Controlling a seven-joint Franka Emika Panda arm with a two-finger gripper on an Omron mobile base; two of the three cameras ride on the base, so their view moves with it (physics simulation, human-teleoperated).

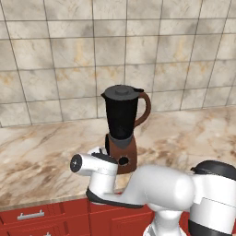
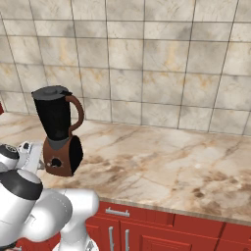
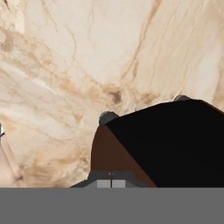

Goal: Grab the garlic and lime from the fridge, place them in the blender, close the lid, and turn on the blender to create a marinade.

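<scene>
backdrop: beige tiled wall (image 1: 60, 50) behind a marbled beige counter (image 1: 41, 152); red cabinets (image 1: 41, 216) with metal pulls under the front edge.
blender (image 1: 121, 126): upright on the counter, near the front edge, well clear of the wall. Black jar on top, reddish-brown base below with round black dial facing forward, curved reddish-brown handle on the jar's far side from the arm's wrist.
lid (image 1: 122, 91): dark grey, small knob in the middle, seated flat on the jar rim. Jar closed.
jar contents: can't tell, jar opaque.
gripper (image 3: 111, 181): fingertips pressed together, nothing between them. Sits right at the blender base, low, on the dial side; hand view looks along the brown base with its black side panel in view and counter beyond.
contact with dial: can't tell, fingertips hidden behind the wrist in both base views.
arm: white wrist just left of the blender base in the left base view, touching or nearly touching it.
</scene>
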